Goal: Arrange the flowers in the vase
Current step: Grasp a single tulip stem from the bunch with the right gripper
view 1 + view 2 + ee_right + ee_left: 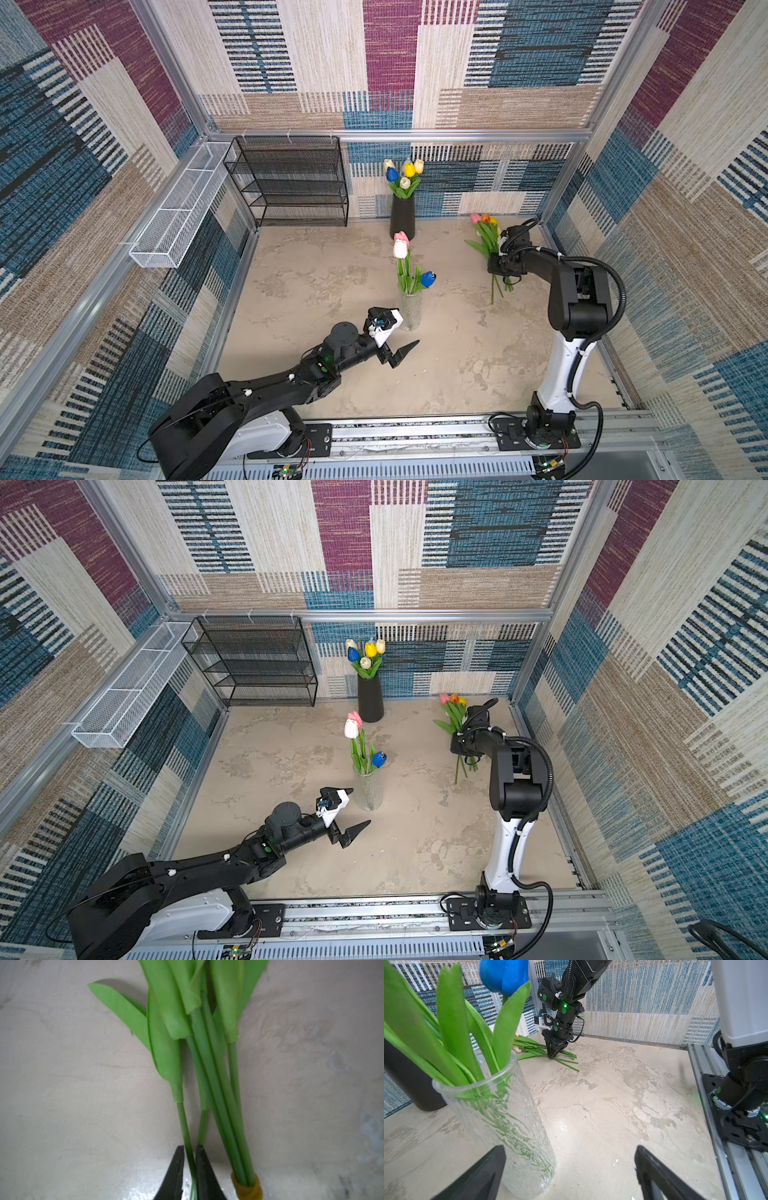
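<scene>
The right hand (pixel 190 1148) pinches one thin stem (pixel 182 1118) of the flowers (pixel 486 239) lying on the bench (pixel 457 353), well apart from the glass vase (pixel 410 309); a second stem (pixel 203 1126) may be caught too. It should lift slowly, letting leaves slip off the banded bunch (pixel 239 1147). The left hand (pixel 361 806), spread, hovers beside the vase.

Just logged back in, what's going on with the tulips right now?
The right gripper has its jaws closed on one thin green stem in the loose pile of artificial tulips lying on the beige table at the back right. The left gripper sits, jaws wide open, beside the clear ribbed glass vase, which holds pink, white and blue tulips. A black tapered vase behind it holds more.
</scene>
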`<state>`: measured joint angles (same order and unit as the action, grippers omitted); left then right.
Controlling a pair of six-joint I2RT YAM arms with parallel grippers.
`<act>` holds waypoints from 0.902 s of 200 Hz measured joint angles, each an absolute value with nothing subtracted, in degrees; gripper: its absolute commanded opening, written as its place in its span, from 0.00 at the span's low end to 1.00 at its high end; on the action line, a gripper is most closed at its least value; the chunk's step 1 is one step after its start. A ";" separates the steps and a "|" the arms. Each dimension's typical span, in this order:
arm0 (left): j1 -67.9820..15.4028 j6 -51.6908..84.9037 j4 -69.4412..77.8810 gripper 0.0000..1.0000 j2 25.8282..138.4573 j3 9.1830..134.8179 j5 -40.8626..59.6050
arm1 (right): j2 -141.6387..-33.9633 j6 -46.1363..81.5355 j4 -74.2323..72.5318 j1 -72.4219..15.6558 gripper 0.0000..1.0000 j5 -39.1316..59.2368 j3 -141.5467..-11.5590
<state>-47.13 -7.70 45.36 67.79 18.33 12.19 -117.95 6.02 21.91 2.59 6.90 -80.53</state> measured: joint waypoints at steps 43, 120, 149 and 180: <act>-47.13 -7.70 45.36 0.99 67.83 18.33 12.19 | -117.95 4.34 23.00 -0.30 0.05 7.42 -82.02; -47.13 -7.70 45.21 0.99 67.81 18.44 12.19 | -113.58 0.58 24.71 -6.11 0.00 13.65 -83.77; -47.13 -7.68 45.19 0.99 67.81 18.50 12.19 | -111.59 0.62 24.18 -5.93 0.02 14.81 -82.52; -47.13 -7.68 45.17 0.99 67.79 18.55 12.21 | -111.83 1.54 23.35 -5.98 0.01 16.32 -81.52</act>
